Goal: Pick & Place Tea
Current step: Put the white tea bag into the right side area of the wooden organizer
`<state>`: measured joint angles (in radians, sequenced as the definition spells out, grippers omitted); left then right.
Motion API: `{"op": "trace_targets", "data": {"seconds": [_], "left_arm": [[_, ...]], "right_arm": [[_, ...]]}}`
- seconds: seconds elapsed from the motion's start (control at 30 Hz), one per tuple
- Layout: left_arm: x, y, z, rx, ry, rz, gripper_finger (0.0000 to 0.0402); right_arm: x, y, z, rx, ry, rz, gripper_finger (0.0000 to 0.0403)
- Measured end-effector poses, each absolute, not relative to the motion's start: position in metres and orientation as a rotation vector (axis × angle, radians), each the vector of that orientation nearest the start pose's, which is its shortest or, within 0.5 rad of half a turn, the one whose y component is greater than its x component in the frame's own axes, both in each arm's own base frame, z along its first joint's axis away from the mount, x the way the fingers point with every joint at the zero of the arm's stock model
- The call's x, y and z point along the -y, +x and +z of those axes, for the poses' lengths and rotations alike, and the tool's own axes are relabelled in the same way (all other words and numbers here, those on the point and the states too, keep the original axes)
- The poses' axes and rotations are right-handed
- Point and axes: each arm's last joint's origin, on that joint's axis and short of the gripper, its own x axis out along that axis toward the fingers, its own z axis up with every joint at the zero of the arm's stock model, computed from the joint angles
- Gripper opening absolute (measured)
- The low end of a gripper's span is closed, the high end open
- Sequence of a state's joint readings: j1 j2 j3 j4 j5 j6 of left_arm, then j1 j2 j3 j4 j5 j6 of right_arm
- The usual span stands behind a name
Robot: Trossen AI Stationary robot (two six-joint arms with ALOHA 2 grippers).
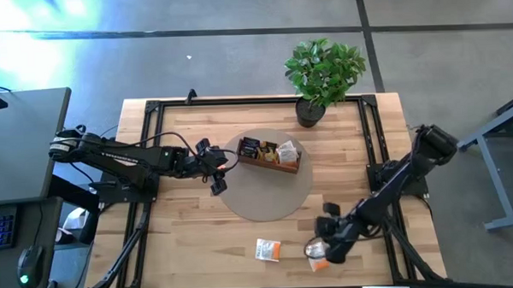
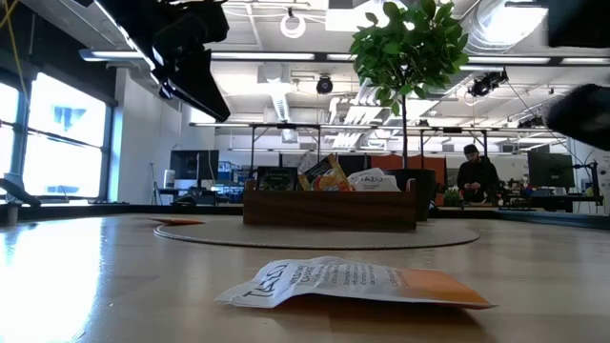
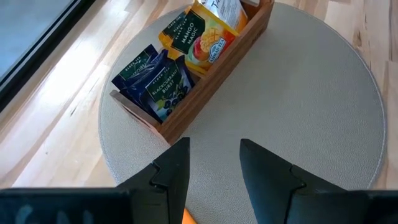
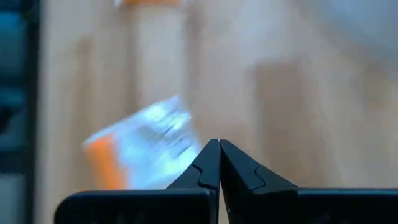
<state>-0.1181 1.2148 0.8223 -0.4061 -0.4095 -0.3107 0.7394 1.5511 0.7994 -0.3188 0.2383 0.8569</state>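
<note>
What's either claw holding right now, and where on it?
Right claw is shut on a white-and-orange tea packet, pinching its edge. Left claw is open, holding nothing.

Left hand [image 1: 216, 165] hovers with fingers parted; right hand [image 1: 318, 255] is low, fingers pressed together.

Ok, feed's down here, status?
Right gripper shut on white-and-orange sachet. Left gripper open over round grey mat. Second white-and-orange sachet lies on table. Nothing blocking.

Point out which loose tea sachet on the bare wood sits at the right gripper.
The white-and-orange sachet under the shut right gripper; the other loose sachet lies apart.
</note>
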Motion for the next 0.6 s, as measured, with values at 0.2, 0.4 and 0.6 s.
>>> {"op": "trace_targets", "data": {"seconds": [0.2, 0.4, 0.6], "left_arm": [[0.018, 0.243, 0.245, -0.731, -0.085, 0.353, 0.0138], [0.019, 0.243, 0.245, -0.738, -0.091, 0.338, 0.0138], [0.019, 0.243, 0.245, -0.738, -0.09, 0.338, 0.0138]], "right_arm": [[-0.172, 0.225, 0.166, -1.048, 0.235, 0.117, 0.0007], [-0.171, 0.23, 0.168, -1.08, 0.36, 0.177, 0.0065], [-0.185, 0.223, 0.16, -1.094, 0.327, 0.196, 0.0152]]}}
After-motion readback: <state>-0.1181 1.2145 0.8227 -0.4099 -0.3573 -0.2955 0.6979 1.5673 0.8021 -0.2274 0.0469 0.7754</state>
